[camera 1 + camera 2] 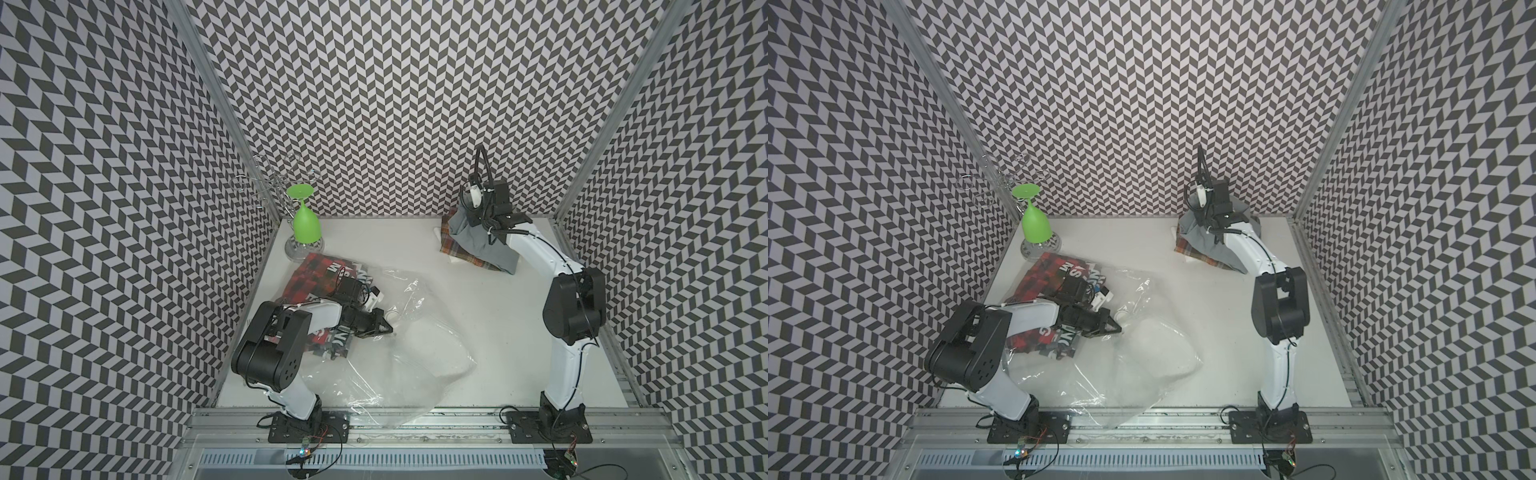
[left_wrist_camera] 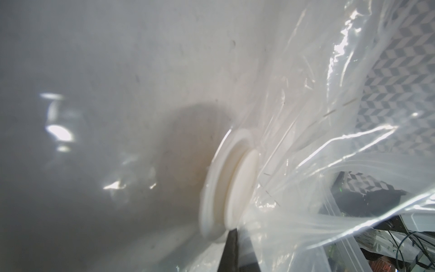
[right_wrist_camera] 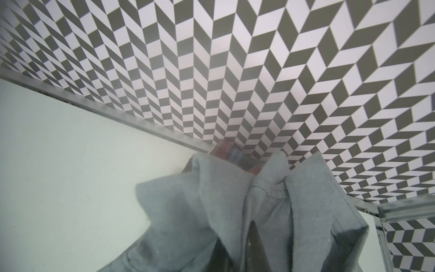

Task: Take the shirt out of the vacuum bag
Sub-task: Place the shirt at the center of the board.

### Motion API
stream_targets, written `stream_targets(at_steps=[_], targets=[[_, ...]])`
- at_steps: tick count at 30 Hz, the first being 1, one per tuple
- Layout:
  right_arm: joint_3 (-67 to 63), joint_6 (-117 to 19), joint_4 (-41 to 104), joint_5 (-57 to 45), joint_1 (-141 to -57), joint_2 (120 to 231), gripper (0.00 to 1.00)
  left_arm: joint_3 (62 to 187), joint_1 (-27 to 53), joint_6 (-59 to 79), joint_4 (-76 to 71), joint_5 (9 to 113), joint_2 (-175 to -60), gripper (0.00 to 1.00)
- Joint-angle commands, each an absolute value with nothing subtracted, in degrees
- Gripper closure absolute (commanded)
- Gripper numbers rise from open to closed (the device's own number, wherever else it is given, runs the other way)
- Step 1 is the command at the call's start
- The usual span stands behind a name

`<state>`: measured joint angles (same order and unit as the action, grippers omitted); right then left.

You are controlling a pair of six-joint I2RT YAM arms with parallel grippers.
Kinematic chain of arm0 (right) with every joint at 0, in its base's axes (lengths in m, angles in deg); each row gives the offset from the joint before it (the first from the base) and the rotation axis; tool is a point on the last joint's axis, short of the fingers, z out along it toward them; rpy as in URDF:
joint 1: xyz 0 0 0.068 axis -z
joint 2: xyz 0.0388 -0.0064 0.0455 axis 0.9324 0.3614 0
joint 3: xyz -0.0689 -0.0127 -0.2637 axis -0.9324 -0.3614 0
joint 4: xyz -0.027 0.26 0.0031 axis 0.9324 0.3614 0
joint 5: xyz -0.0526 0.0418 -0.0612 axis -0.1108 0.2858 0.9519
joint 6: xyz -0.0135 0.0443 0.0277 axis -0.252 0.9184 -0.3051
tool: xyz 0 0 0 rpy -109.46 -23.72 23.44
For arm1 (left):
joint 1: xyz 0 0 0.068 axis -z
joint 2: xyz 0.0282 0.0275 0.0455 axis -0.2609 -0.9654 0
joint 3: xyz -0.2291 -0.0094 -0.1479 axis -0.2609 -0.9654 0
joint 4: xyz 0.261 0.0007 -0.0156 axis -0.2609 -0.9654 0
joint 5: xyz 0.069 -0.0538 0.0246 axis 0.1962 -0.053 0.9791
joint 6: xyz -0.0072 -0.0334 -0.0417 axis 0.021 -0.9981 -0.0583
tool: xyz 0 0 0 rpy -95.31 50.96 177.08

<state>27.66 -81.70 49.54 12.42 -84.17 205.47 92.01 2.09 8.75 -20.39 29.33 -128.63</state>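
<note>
the grey shirt [image 1: 469, 245] is out of the vacuum bag [image 1: 415, 345], hanging at the far right corner of the desk [image 1: 457, 316] from the right end effector [image 1: 480, 224], which is clamped on its fabric. the bag lies crumpled front left, with the left end effector [image 1: 388, 330] pinched shut on its plastic beside the white valve [image 2: 226, 186].

Grey shirt [image 1: 467, 239], green glass [image 1: 306, 226], clear bag [image 1: 415, 353], black-and-white chevron walls [image 1: 395, 104]

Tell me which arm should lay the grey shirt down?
Right. The right gripper is shut on the grey shirt, held clear of the vacuum bag; the left gripper is shut on the bag beside its white valve.
</note>
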Motion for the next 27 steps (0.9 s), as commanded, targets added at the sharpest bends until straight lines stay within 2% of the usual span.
stream_targets(at_steps=[1, 3, 4, 6, 7, 10, 14, 18, 22, 27], targets=[[32.2, -83.9, 48.8, 13.1, -85.2, 209.3, 1.00, 91.1, 1.8, 9.7, -21.0, 29.9, -129.6, 1.00], [34.3, -82.9, 49.6, 13.1, -85.2, 211.5, 0.98, 91.1, 1.7, 9.7, -21.2, 30.0, -129.6, 1.00], [35.0, -82.3, 49.6, 13.1, -85.2, 212.3, 0.86, 91.0, 1.7, 9.7, -21.2, 30.0, -129.6, 1.00], [36.7, -80.7, 49.7, 12.4, -85.2, 213.7, 0.47, 91.1, 1.8, 9.7, -21.3, 30.2, -129.6, 1.00], [37.9, -79.5, 49.9, 12.0, -85.2, 214.2, 0.33, 91.1, 1.7, 9.8, -21.4, 30.2, -129.5, 1.00], [41.8, -75.5, 50.8, 10.3, -85.0, 214.6, 0.15, 91.2, 1.7, 9.8, -21.6, 30.3, -129.6, 1.00], [44.8, -68.0, 51.8, 2.7, -83.0, 211.9, 0.06, 91.4, 1.8, 9.7, -21.8, 30.7, -129.1, 1.00], [41.2, -58.1, 52.4, -7.2, -78.6, 206.7, 0.05, 91.8, 1.9, 9.1, -21.9, 31.1, -128.6, 1.00], [29.2, -51.6, 49.6, -20.4, -74.4, 198.9, 0.01, 94.1, 3.3, 7.5, -22.0, 31.3, -128.0, 1.00], [9.9, -46.5, 46.0, -32.3, -73.2, 187.8, 0.03, 100.4, 6.3, 3.5, -22.8, 31.1, -126.6, 1.00]])
